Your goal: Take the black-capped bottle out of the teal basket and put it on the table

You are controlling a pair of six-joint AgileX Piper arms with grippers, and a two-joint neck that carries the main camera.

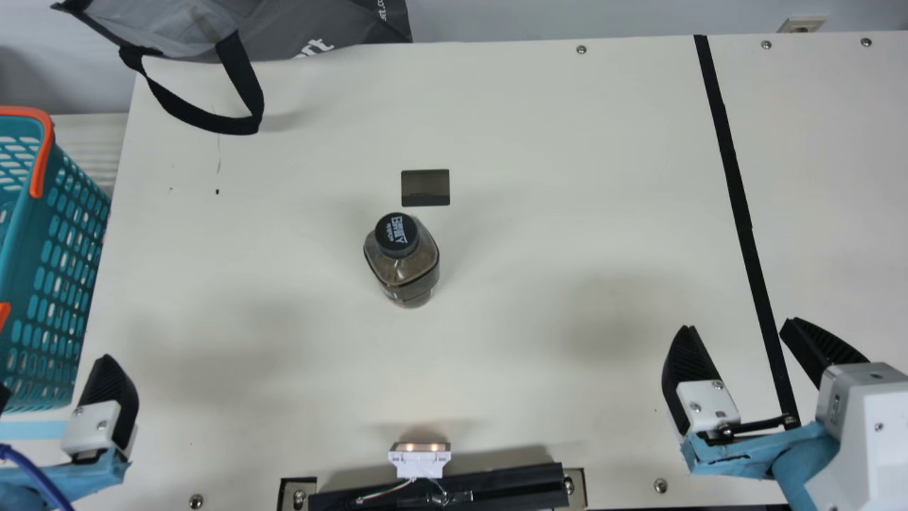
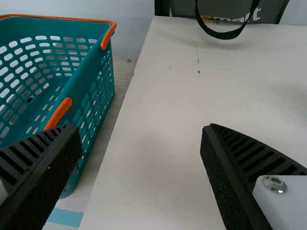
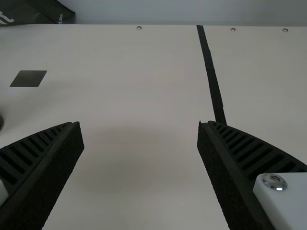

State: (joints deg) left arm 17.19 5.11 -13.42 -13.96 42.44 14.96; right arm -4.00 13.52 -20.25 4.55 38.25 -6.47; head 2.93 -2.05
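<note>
In the main view, I'm seeing the left edge cutting off the teal basket [image 1: 18, 248] and most of one finger of the left gripper [image 1: 54, 372]. The top edge is cropping the grey bag [image 1: 305, 25]; the right edge is slicing through the right arm [image 1: 862, 440]. At the right wrist view's edge, a dark sliver [image 3: 1, 122] is showing too little for me to identify.

Print, main view. Black cap [image 1: 386, 245] of the black-capped bottle [image 1: 408, 270], centre of frame: white characters set sideways, a smaller line alongside. Dark grey bag [image 1: 355, 25], upper left: large white letters low on it, small white print near its right end. Left wrist view, upper right: bag's white letters, partly behind black strap [image 2: 225, 35], orange-yellow mark alongside. Right wrist view, upper left corner: white lettering, cut off.
</note>
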